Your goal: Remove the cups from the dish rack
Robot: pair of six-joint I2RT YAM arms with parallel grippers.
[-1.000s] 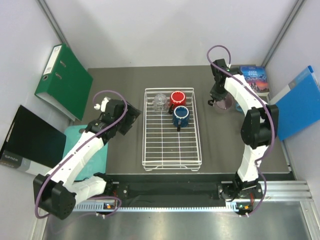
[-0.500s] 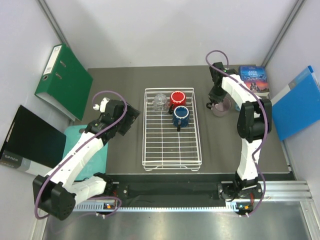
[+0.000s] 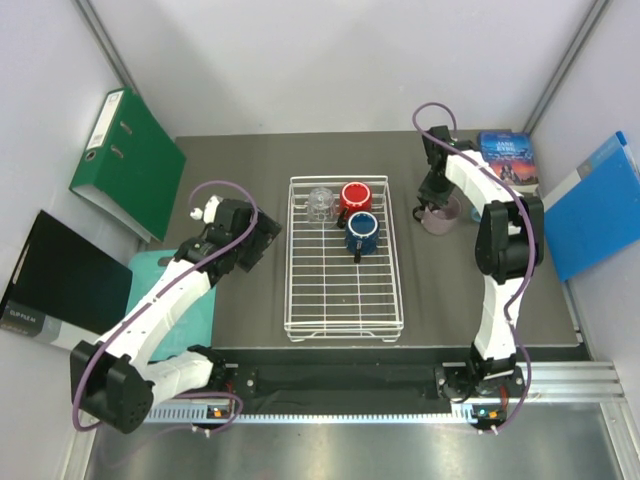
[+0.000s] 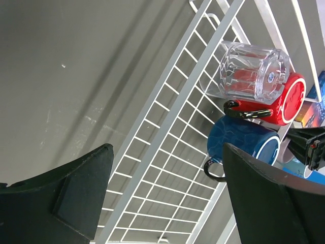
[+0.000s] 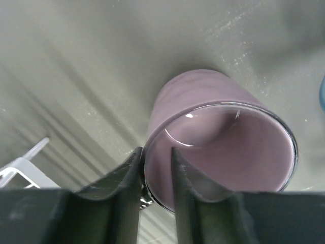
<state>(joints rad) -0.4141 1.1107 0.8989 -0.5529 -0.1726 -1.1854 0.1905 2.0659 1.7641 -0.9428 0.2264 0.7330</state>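
Note:
The white wire dish rack (image 3: 343,325) lies mid-table. At its far end stand a clear glass tumbler (image 3: 320,203), a red mug (image 3: 354,196) and a dark blue mug (image 3: 361,232). The left wrist view also shows the tumbler (image 4: 251,76), red mug (image 4: 287,101) and blue mug (image 4: 244,140). My left gripper (image 3: 262,240) is open and empty beside the rack's left side (image 4: 167,132). My right gripper (image 3: 432,205) is opening at the rim of the mauve-pink mug (image 5: 223,147) (image 3: 441,216), one finger inside and one outside. That mug stands upright on the mat right of the rack. The light blue mug is partly in view; the salmon-orange mug is out of view.
A green binder (image 3: 127,160) and a black folder (image 3: 60,275) lie at the left. A teal board (image 3: 145,285) sits under the left arm. A book (image 3: 508,160) and a blue folder (image 3: 595,205) lie at the right, close to the right arm.
The right arm has folded in, and its gripper with the mauve-pink mug has shifted slightly left and down. The left arm has barely moved.

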